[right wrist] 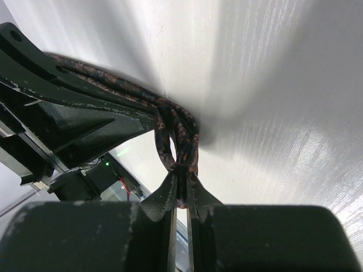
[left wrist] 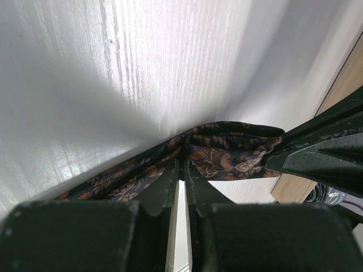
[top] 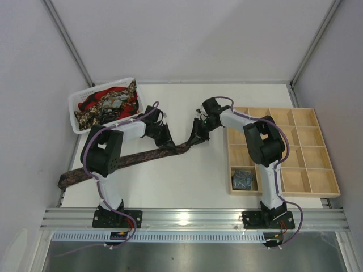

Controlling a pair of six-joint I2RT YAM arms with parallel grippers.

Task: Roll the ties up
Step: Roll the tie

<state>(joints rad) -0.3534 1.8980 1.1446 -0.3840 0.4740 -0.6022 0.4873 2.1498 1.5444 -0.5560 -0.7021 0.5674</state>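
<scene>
From above, the dark tie [top: 142,156] trails from the worktop's left edge to its centre, its rolling apparently just begun. One coiled tie [top: 243,179] sits in the tray [top: 283,194], and unrolled ties [top: 108,105] wait in the basket [top: 102,86].

Left wrist: the left fingers [left wrist: 161,190], a slit apart, touch the dark tie; whether they grip it is unclear.

Right wrist: the right fingers [right wrist: 161,198] pinch its folded end.

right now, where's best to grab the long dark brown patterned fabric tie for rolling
Take the folded narrow end of the dark brown patterned tie, coming from above with jaws across its width. The rest lies flat on the white table; the fold stands up, where the right gripper pinches it.
</scene>
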